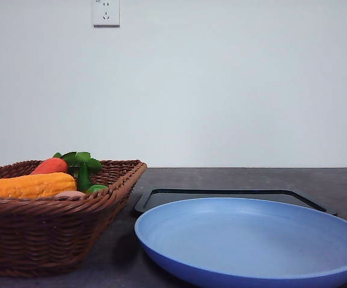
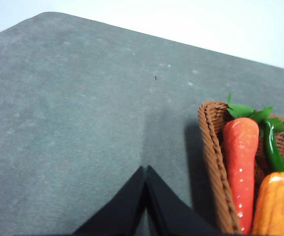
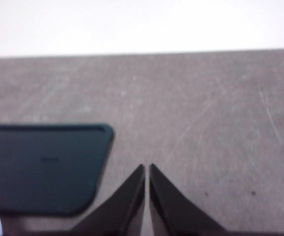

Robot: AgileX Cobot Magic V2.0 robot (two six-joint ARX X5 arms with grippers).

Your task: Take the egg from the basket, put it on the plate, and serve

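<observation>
Egg [image 1: 70, 194]: being kept in basket [image 1: 47, 234], beside corn [image 1: 28, 185].
Plate [image 1: 251, 243]: being left bare.
Left gripper [image 2: 146, 169], right gripper [image 3: 147, 167]: fingers being pressed together.

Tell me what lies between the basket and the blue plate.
In the front view, only bare dark table separates the basket from the plate; the black tray lies behind the plate.

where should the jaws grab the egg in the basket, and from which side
From above, jaws across its narrow middle. Only a pinkish sliver of the egg shows over the basket rim, low against the corn, with the carrot and green stalk behind. The walls and produce likely block any sideways approach.
</observation>
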